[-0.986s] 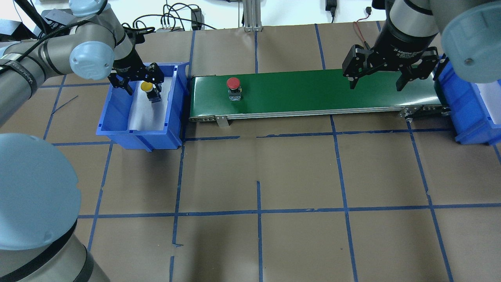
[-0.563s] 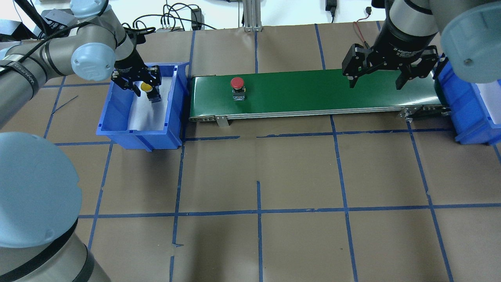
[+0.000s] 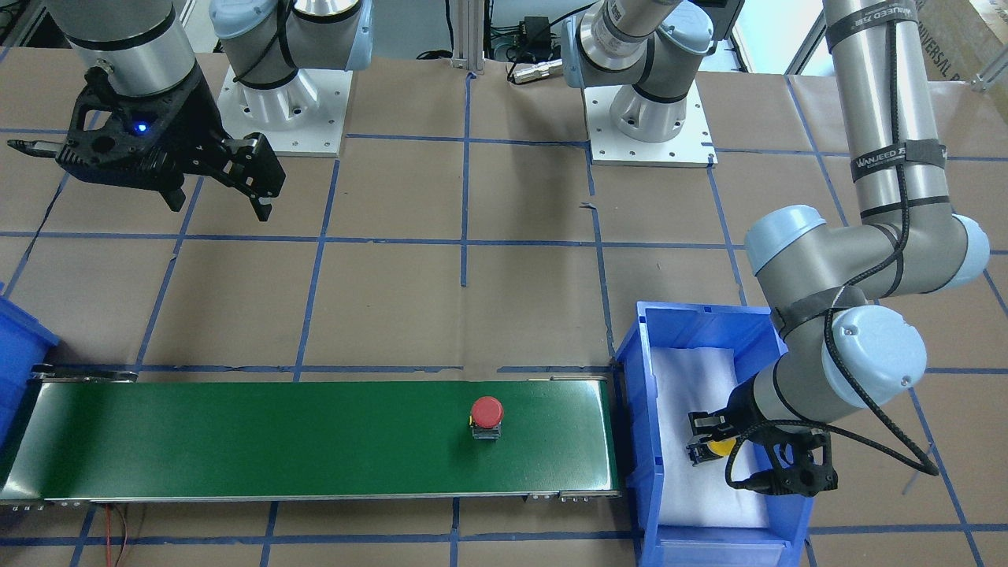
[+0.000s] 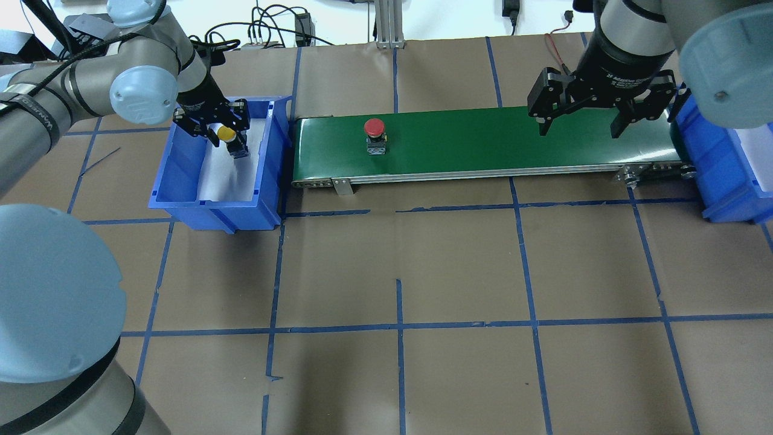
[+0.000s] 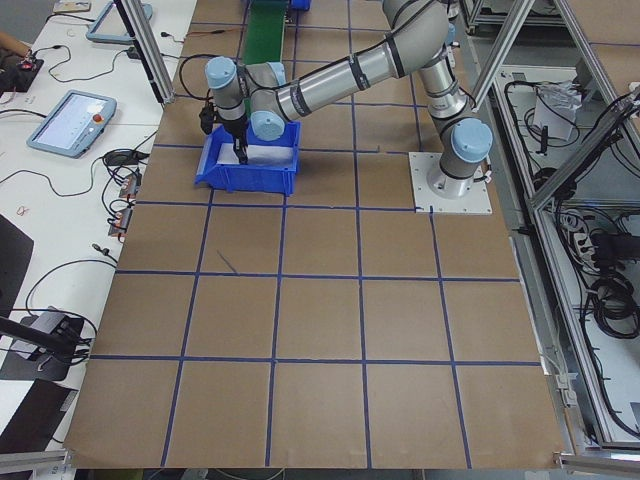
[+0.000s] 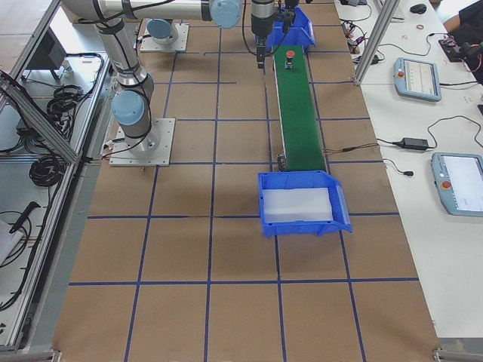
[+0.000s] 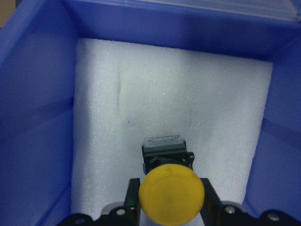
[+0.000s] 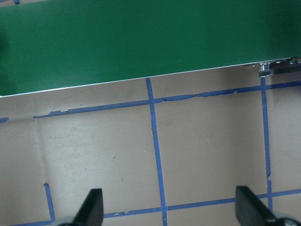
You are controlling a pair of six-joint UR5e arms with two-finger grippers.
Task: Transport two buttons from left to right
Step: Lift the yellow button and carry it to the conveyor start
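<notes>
The yellow button (image 4: 226, 133) stands on white foam in the left blue bin (image 4: 181, 181). My left gripper (image 4: 225, 139) is down in that bin and half open around it. In the left wrist view the fingers (image 7: 133, 197) are on both sides of the button's neck, just under the yellow cap (image 7: 171, 194). The red button (image 4: 374, 127) stands upright on the green conveyor belt (image 4: 483, 139), near its left end; it also shows in the front-facing view (image 3: 487, 411). My right gripper (image 4: 580, 130) is open and empty, hanging above the table in front of the belt.
A second blue bin (image 4: 718, 169) with white foam sits at the belt's right end, close beside my right gripper. The table is brown paper with blue tape lines. Cables lie along the far edge.
My left gripper went from wide open to half open around the yellow button. The red button has moved a little to the right along the belt. The right arm has barely moved.
</notes>
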